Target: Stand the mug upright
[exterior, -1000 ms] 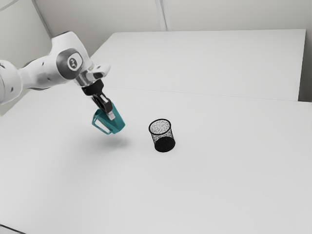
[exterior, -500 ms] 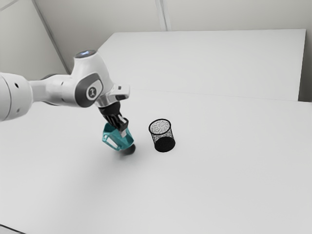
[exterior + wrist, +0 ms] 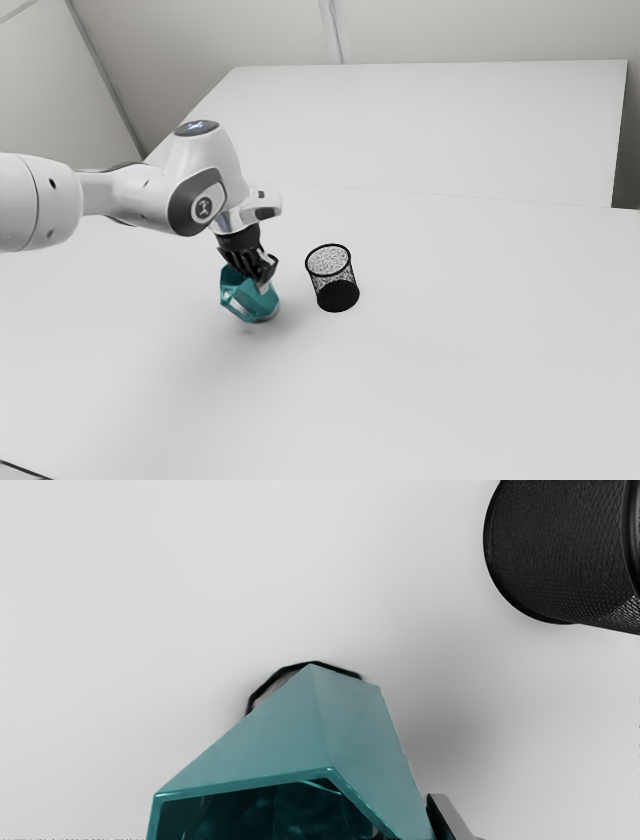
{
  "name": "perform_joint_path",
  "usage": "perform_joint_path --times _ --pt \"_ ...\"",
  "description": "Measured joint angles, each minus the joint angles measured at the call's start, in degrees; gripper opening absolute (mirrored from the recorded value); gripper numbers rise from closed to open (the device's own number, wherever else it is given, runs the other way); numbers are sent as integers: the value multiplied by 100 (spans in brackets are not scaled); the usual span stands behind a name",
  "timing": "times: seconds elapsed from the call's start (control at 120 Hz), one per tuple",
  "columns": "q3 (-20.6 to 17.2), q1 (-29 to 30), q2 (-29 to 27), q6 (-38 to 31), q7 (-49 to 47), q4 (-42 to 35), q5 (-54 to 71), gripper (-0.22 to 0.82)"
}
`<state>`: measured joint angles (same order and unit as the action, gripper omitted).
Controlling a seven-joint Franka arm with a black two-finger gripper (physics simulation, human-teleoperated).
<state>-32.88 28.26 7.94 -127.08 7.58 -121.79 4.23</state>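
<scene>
In the exterior view my gripper (image 3: pixel 262 282) is low over the table, shut on the teal faceted mug (image 3: pixel 248 299). The mug leans slightly, its base close to the tabletop; whether it touches cannot be told. Its handle side faces the exterior view's left. In the wrist view the mug (image 3: pixel 280 740) has its open rim nearest my hand and a dark-edged base farther off. One fingertip of the gripper (image 3: pixel 400 830) lies against the mug's side; the other is hidden.
A black mesh cup (image 3: pixel 331 278) stands on the white table (image 3: pixel 450 330), just off the mug toward the exterior view's right. The mesh cup (image 3: pixel 560 550) is also near the mug in the wrist view.
My gripper has carried the mug down toward the table and toward the exterior view's right, and the mug has turned closer to upright. The mesh cup has stayed put.
</scene>
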Motion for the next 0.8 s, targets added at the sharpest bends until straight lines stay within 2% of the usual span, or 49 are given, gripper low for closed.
perform_joint_path --times 0.15,0.3,0.483,0.733,0.767,0.8 --pt "-7 -19 -44 -5 -157 3 -13 25" --pt "-37 -35 -242 11 -296 8 -17 43" --pt "-73 -41 -907 422 -430 500 -55 53" --pt "-80 -210 -867 1735 -587 2311 -89 58" --pt "-11 -309 -833 1924 -607 2577 -78 59" --pt "268 -627 -776 2135 -626 2858 -64 59"
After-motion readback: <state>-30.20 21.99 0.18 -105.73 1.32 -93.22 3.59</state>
